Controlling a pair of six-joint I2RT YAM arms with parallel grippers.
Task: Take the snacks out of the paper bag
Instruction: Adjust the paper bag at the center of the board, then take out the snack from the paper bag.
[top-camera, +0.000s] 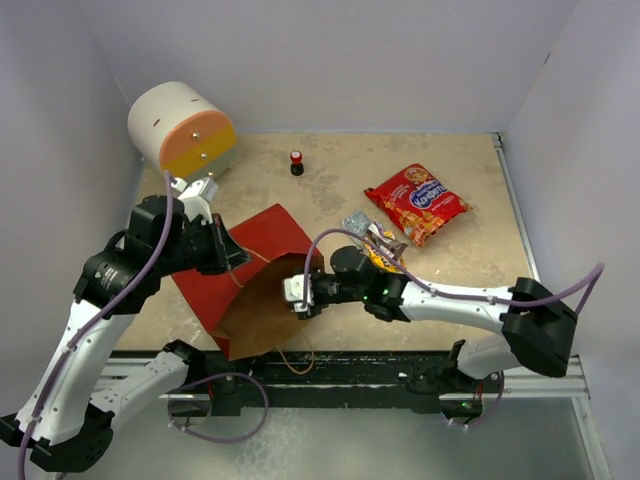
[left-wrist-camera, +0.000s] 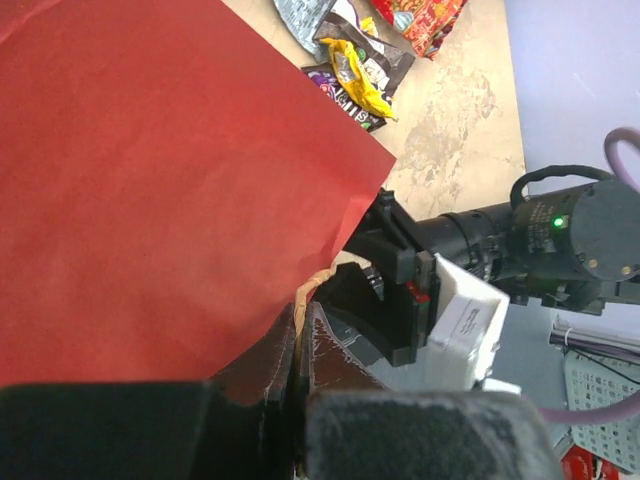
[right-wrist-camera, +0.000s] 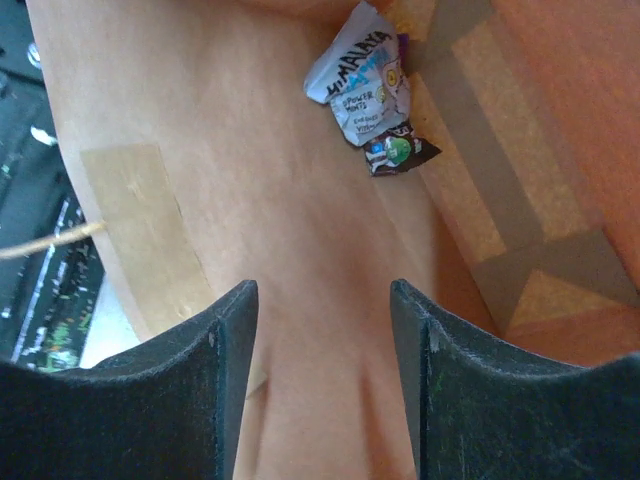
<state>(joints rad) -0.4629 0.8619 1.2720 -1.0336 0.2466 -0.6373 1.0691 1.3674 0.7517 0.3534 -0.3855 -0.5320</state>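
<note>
the emptying is looking well along but not finished: the red chip bag (top-camera: 415, 203) and a heap of candy packets (top-camera: 368, 240) are lying out on the table (top-camera: 470, 250), while a silver-white packet (right-wrist-camera: 360, 85) and a small brown packet (right-wrist-camera: 398, 152), touching each other, are sitting deep inside the paper bag (top-camera: 270, 230), which is lying on its side near the arms. the right pincer (right-wrist-camera: 325, 375) is reaching into the mouth, jaws spread and holding nothing, with both packets well ahead of it. the next move is probably calling for a deeper reach and a close on one packet. the left pincer (left-wrist-camera: 300, 355) is pressed together, pinching the bag's cord handle and propping the mouth open.
</note>
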